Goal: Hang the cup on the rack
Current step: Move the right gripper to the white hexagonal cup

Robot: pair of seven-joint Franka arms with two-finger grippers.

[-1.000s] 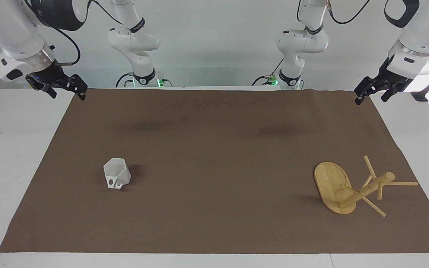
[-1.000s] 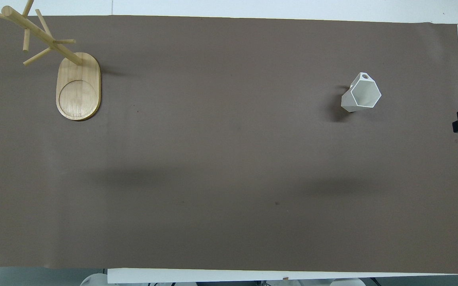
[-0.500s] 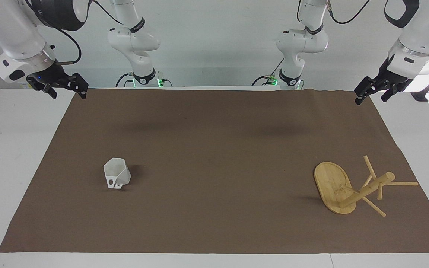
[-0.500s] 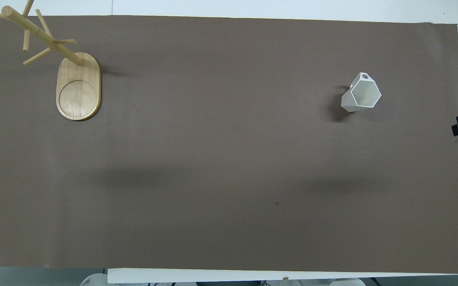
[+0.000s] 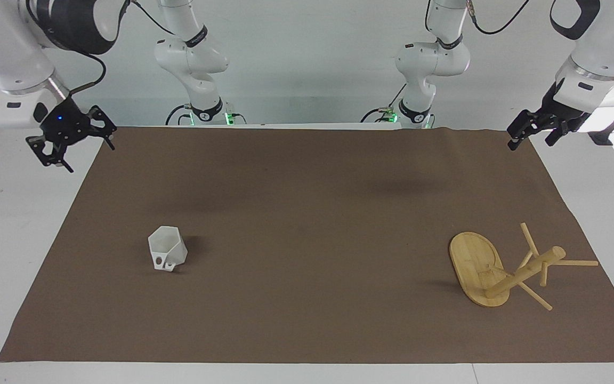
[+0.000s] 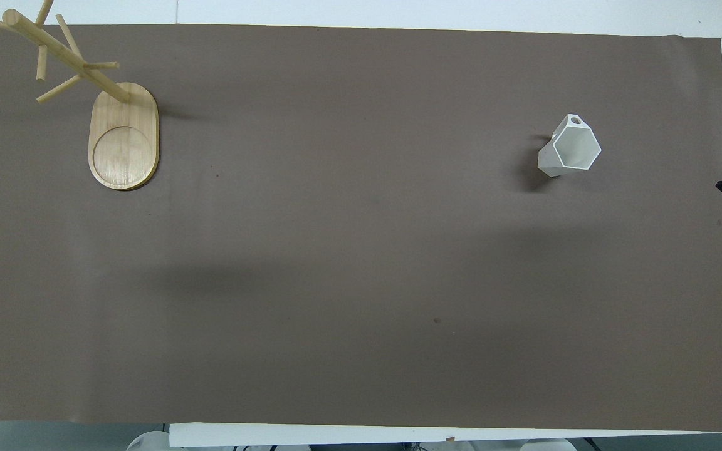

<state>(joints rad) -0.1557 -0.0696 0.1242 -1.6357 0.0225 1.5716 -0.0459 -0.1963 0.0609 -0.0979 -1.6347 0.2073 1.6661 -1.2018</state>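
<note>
cup (image 5: 167,255) upright, toward mat's right end (rim up) | rack (image 5: 504,269) near mat (image 5: 307,213) edge

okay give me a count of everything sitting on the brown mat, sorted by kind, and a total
Cups: 1, the white faceted cup, upright toward the right arm's end of the table.
Racks: 1, the bamboo rack, toward the left arm's end.
Total: 2 things on the brown mat.
</note>
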